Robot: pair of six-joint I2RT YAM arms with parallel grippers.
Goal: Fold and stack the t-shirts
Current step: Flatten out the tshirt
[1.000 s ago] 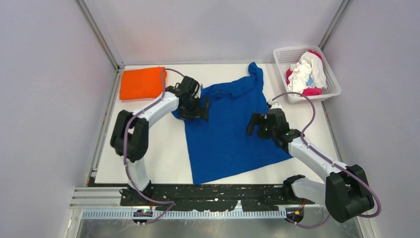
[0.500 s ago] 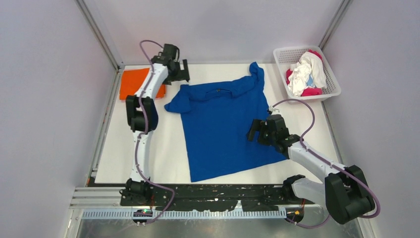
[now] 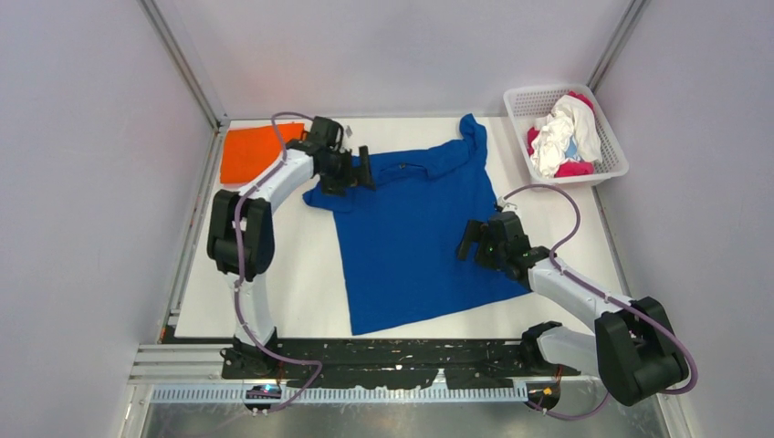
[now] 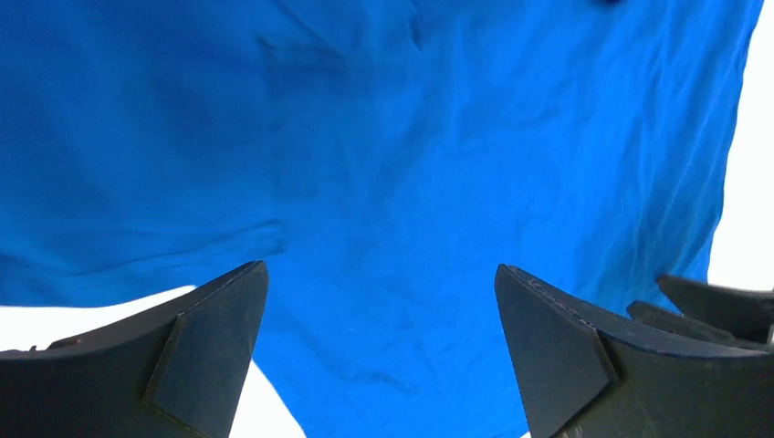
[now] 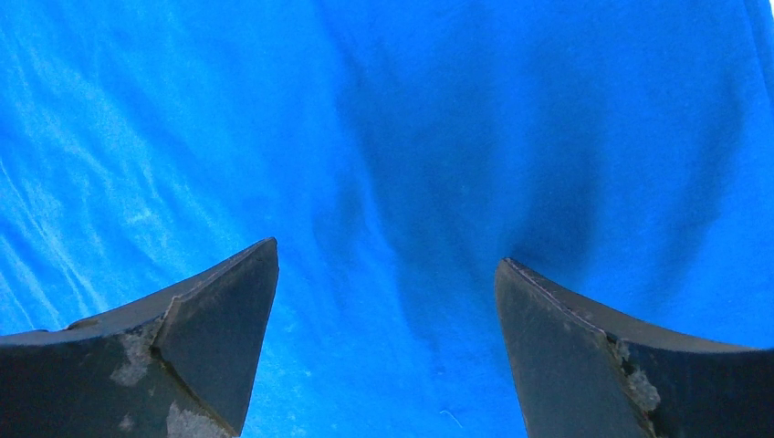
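Observation:
A royal blue t-shirt [image 3: 411, 237] lies spread flat and slightly askew on the white table [image 3: 274, 265], one sleeve pointing to the back. My left gripper [image 3: 360, 169] hangs open over its left shoulder and sleeve; in the left wrist view the blue t-shirt [image 4: 411, 137] lies under the empty left gripper [image 4: 380, 267]. My right gripper [image 3: 470, 242] stands open just above the shirt's right side; the blue cloth [image 5: 392, 137] fills the right wrist view behind the right gripper [image 5: 386, 254]. A folded orange t-shirt [image 3: 251, 153] rests at the back left.
A white lattice basket [image 3: 514, 123] at the back right holds a crumpled white shirt [image 3: 561, 132] and a magenta one [image 3: 575, 169]. Metal frame posts and grey walls close in the table on the left, right and back.
The left arm swung up to the back-left corner by the orange shirt, then came back down over the blue shirt's left shoulder. The right gripper drifted slightly nearer. Both stayed open.

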